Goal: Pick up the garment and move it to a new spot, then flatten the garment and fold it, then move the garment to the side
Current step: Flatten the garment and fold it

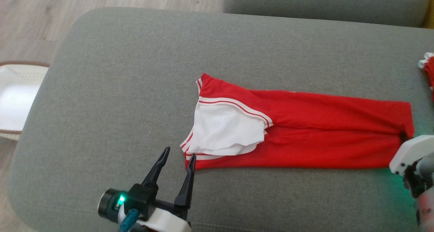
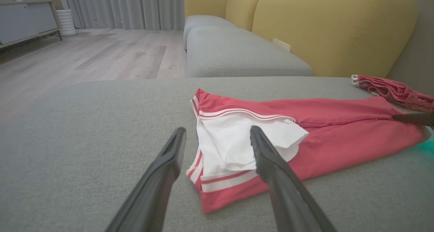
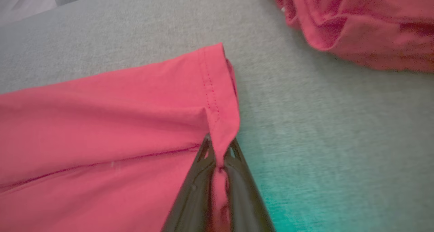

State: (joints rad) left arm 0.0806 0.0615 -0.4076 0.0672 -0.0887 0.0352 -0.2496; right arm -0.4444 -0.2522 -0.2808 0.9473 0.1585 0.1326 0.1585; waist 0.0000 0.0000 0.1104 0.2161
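While the right pincer (image 3: 219,153) is pinching the garment's (image 1: 322,130) hem, the left pincer (image 1: 180,152) is hovering open.

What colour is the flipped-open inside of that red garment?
White, with red-and-white striped edging. The garment shows it best in the left wrist view.
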